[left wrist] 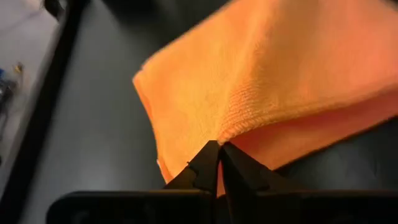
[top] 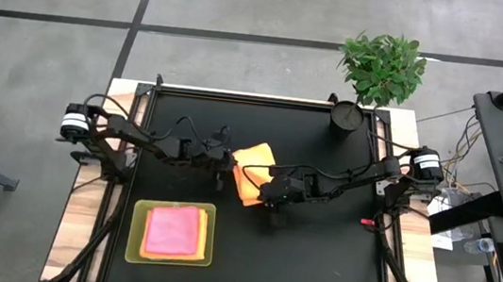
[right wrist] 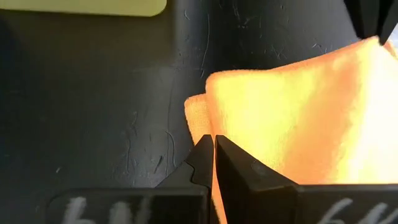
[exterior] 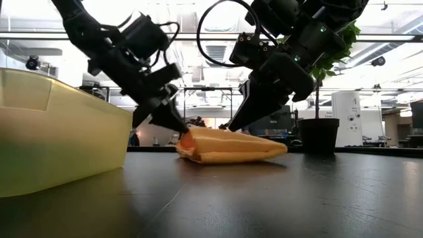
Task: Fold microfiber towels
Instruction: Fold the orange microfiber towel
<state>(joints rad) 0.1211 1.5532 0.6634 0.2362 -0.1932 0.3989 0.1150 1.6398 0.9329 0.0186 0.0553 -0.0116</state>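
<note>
1. My 2 arms are dark, nearly black, each built of slim links and blocky joints.
2. Each arm's base carries a white cylinder with a black band, seen from above at the outer edges.
3. Black cables loop loosely along both arms, arching clear above the wrists.
4. My left tool [left wrist: 219, 163] ends in 2 matte black fingers that taper to sharp wedge tips.
5. My right tool [right wrist: 213, 155] has the same 2 black wedge fingers, on a flat black bar with faint pale markings.
</note>
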